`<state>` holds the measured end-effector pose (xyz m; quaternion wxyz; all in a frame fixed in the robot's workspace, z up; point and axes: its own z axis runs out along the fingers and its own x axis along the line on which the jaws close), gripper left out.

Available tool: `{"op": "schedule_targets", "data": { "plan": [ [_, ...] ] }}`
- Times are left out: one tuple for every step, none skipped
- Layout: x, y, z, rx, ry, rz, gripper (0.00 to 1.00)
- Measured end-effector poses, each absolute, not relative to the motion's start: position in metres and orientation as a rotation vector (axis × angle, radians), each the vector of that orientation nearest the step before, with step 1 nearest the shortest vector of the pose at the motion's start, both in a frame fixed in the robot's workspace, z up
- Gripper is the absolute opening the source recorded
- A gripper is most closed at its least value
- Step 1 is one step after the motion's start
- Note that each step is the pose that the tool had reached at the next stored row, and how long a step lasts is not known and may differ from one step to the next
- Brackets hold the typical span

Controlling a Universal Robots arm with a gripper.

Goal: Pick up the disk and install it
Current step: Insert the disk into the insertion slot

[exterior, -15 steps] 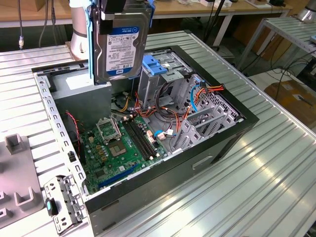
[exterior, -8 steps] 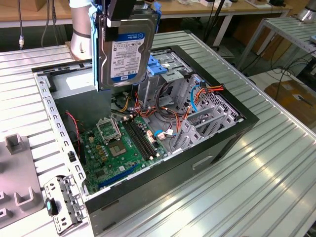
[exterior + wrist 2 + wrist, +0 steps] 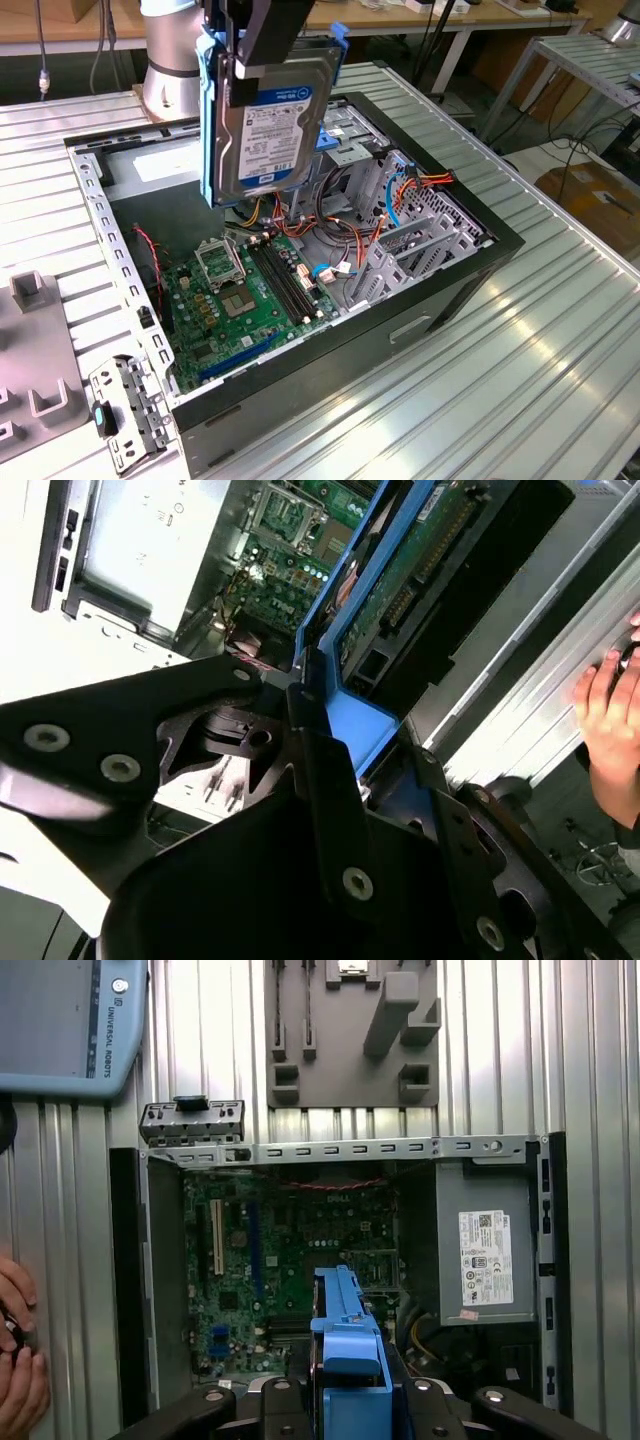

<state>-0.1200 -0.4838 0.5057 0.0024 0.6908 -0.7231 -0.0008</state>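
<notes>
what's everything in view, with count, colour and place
disk: one, dark with blue rails, held above the open case
computer case: one, black, open on the table
motherboard: one, green, inside the case
power supply: one, grey, in a case corner
cables: bundle, red, orange, blue, inside the case
fixture plate: one, grey, beside the case
bracket: one, bare metal, beside the case
table: one, silver, under everything
person's hand: at least one, by the table edge
arm: one, silver, on the table
tool: one, black, shut on the disk

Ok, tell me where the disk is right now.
In the exterior view the disk hangs on edge in the hand, near the top middle, above the open computer case and its green motherboard.
</notes>
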Motion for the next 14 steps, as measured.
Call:
{"op": "schedule_targets", "data": {
  "plan": [
    [-0.117,-0.486,0.506,2.167,-2.268,-0.002,0.37],
    [-0.114,-0.487,0.505,2.167,-2.268,-0.002,0.37],
    [-0.111,-0.488,0.505,2.167,-2.268,-0.002,0.37],
    [-0.106,-0.489,0.505,2.167,-2.268,-0.002,0.37],
    [-0.104,-0.489,0.505,2.167,-2.268,-0.002,0.37],
    [-0.099,-0.49,0.505,2.167,-2.268,-0.002,0.37],
    [-0.096,-0.49,0.505,2.167,-2.268,-0.002,0.37],
    [-0.094,-0.49,0.505,2.167,-2.268,-0.002,0.37],
    [-0.092,-0.491,0.505,2.167,-2.268,-0.002,0.37],
    [-0.091,-0.491,0.505,2.167,-2.268,-0.002,0.37],
    [-0.091,-0.491,0.505,2.167,-2.268,-0.002,0.37],
    [-0.091,-0.49,0.505,2.167,-2.268,-0.002,0.37],
    [-0.091,-0.49,0.505,2.167,-2.268,-0.002,0.37],
    [-0.091,-0.491,0.505,2.167,-2.268,-0.002,0.37]
  ]
}}
